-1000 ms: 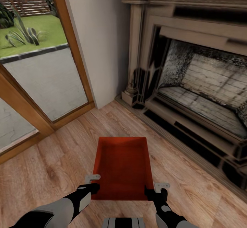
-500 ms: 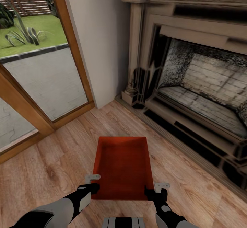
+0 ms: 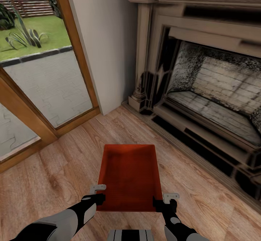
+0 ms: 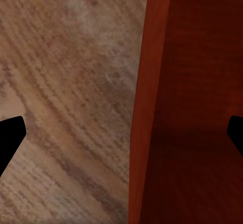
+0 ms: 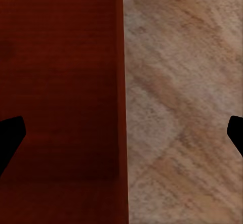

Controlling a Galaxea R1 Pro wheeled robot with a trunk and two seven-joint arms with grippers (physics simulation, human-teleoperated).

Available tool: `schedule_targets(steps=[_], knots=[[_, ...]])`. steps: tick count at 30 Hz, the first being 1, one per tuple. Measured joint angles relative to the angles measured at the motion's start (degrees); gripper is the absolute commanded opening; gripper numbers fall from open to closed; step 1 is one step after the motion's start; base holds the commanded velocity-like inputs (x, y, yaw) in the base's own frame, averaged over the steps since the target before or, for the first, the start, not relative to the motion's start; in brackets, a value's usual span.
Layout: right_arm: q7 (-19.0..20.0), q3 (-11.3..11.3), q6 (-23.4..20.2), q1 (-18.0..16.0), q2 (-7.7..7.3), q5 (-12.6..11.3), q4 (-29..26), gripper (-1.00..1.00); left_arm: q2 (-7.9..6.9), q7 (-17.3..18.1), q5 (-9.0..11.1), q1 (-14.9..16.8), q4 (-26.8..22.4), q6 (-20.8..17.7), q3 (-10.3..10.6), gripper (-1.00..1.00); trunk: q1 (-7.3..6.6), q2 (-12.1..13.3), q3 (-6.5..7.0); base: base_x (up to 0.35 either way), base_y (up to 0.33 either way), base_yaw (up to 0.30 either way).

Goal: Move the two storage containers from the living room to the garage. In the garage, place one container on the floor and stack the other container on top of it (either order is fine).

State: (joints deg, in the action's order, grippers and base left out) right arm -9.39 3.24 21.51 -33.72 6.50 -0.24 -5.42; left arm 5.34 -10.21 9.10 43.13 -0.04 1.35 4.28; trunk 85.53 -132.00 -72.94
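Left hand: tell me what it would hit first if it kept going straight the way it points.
Probably the side wall of the red bin: the left hand straddles that wall's top edge, one finger outside over the wood floor, one inside. Depth is unclear.

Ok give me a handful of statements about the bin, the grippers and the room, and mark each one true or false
1. The storage container is orange-red and has no lid. True.
2. The left gripper and right gripper are at the container's two near corners. True.
3. In the left wrist view, the fingers are pinched shut on the wall. False: they are spread wide, with the wall between them.
4. The floor is dark grey concrete. False: it is light wood plank.
5. A fireplace stands at the right. True.
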Motion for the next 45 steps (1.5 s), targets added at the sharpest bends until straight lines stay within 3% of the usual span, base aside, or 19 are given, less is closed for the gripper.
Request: schedule_targets(steps=[45], knots=[[0.0,0.0,0.0,0.0,0.0,0.1,0.0,1.0,0.0,-0.7,0.0,0.0,0.0,0.0,0.0,1.0,0.0,0.0,0.0,0.019,0.0,0.0]])
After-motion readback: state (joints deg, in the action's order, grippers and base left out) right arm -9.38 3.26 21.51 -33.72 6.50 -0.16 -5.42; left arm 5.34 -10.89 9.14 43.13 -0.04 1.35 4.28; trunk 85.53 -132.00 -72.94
